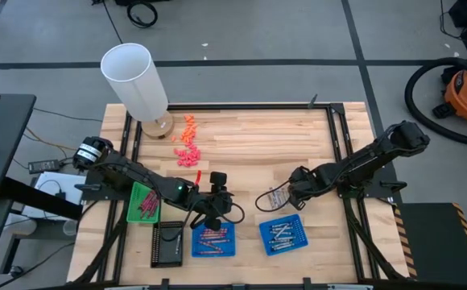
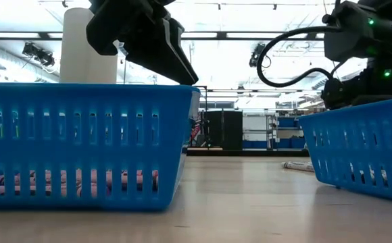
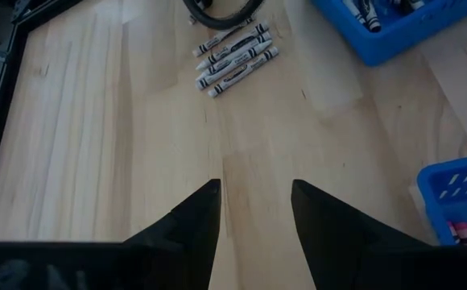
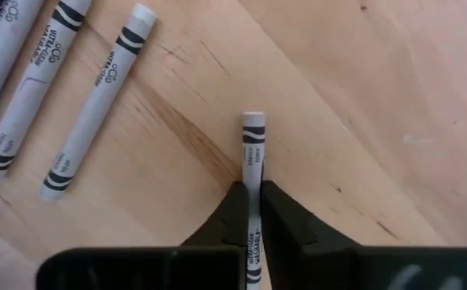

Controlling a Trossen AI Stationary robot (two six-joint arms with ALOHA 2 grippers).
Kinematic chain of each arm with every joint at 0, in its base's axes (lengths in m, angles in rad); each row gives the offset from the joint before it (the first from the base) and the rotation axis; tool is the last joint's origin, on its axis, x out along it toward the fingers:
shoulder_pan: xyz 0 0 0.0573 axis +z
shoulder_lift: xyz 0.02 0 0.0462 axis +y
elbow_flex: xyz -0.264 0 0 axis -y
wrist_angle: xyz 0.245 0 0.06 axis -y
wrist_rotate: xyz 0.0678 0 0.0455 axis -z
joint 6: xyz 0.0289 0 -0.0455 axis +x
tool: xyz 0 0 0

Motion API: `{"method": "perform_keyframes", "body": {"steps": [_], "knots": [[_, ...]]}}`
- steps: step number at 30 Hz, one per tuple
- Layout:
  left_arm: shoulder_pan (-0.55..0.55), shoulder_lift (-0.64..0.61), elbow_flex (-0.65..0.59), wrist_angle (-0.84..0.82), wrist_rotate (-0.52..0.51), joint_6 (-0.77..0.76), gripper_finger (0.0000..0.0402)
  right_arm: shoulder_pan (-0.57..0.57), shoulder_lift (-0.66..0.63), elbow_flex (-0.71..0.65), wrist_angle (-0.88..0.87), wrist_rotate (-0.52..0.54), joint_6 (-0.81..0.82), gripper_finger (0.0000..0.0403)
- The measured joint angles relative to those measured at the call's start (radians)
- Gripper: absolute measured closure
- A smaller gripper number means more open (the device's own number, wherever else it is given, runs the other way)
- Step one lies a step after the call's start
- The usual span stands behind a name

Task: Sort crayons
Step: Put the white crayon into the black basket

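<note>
Overhead shot first: left gripper [image 1: 210, 216] hangs over the blue tray [image 1: 213, 240] at bottom centre, right gripper [image 1: 291, 192] sits over the little bunch of white crayons [image 1: 275, 198] right of centre. I count three baskets plus one black box [image 1: 167, 244]: a green tray [image 1: 144, 201] with dark reddish sticks at lower left, and two blue ones, the second [image 1: 283, 234] at lower right holding greyish sticks. A scatter of orange bits [image 1: 188, 145] lies near the white cylinder [image 1: 137, 80] at upper left, too small to count.

Low view shows two blue tray walls, pinkish sticks behind the left one.

Left wrist view: fingers [image 3: 193, 225] spread apart with nothing between them, and five white crayons [image 3: 235, 59] bundled at the top.

Right wrist view: jaws pinched on one white crayon [image 4: 253, 157] lying on the wood at centre, three loose ones [image 4: 97, 97] at upper left. Grip looks near the middle, so I'd lift straight and slow so it doesn't swing, and keep clear of the neighbours before heading for a blue tray.
</note>
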Motion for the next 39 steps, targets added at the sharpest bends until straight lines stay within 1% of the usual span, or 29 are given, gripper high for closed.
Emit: {"method": "perform_keyframes", "body": {"steps": [5,8,11,13,16,19,22,24,28,29,34,39], "knots": [[0.000,0.000,0.000,0.006,0.000,-0.003,0.0237,-0.001,-0.045,0.058,-0.036,0.050,-0.038,0.0360],[0.001,0.000,0.000,0.006,0.000,-0.003,0.0237,0.004,-0.078,0.094,-0.058,0.085,-0.081,0.0358],[0.004,0.000,0.000,0.015,0.000,-0.004,0.0237,0.020,-0.113,0.133,-0.016,0.148,-0.150,0.0359],[0.004,0.000,0.000,0.027,0.000,-0.008,0.0237,0.039,-0.133,0.144,0.053,0.182,-0.225,0.0359],[0.004,0.000,0.000,0.095,0.011,-0.003,0.0237,0.073,-0.164,0.146,0.216,0.224,-0.364,0.0359],[0.005,0.022,0.000,0.190,0.072,0.028,0.0237,0.109,-0.183,0.147,0.356,0.279,-0.491,0.0358],[0.004,0.071,0.000,0.297,0.138,0.058,0.0237,0.149,-0.188,0.148,0.501,0.331,-0.631,0.0358],[0.003,0.106,0.000,0.359,0.146,0.070,0.0237,0.169,-0.182,0.148,0.603,0.340,-0.710,0.0358],[0.004,0.157,0.000,0.478,0.146,0.096,0.0237,0.200,-0.161,0.149,0.743,0.345,-0.786,0.0357],[0.004,0.164,0.000,0.515,0.146,0.101,0.0237,0.209,-0.160,0.149,0.749,0.348,-0.800,0.0357],[0.004,0.166,0.000,0.616,0.142,0.106,0.0237,0.250,-0.148,0.148,0.857,0.385,-0.878,0.0357],[0.008,0.166,0.000,0.726,0.141,0.105,0.0237,0.261,-0.128,0.148,0.969,0.377,-0.959,0.0357]]}}
